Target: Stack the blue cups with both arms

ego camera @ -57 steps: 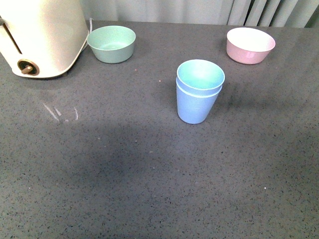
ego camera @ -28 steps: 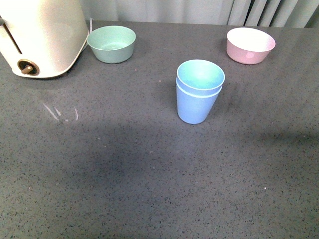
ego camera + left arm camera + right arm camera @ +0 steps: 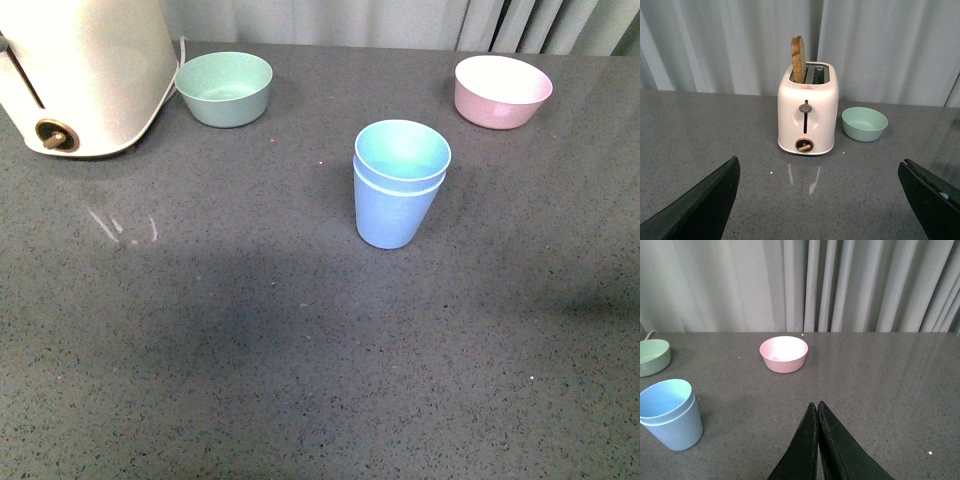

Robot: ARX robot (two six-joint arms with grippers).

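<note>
While the two light blue plastic tumblers [image 3: 400, 185] are standing nested upright mid-worktop exactly as a second ago, only a shadow is drifting rightward; the stacking looks done. Left jaws [image 3: 820, 200] are gaping wide, empty; right jaws [image 3: 817, 440] are pressed together, empty.

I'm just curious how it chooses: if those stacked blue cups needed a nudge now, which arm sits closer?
Probably the right. Its wrist camera shows the blue cups nearby, though its gripper is shut. The left gripper is open but faces the toaster, with no cups in view.
</note>
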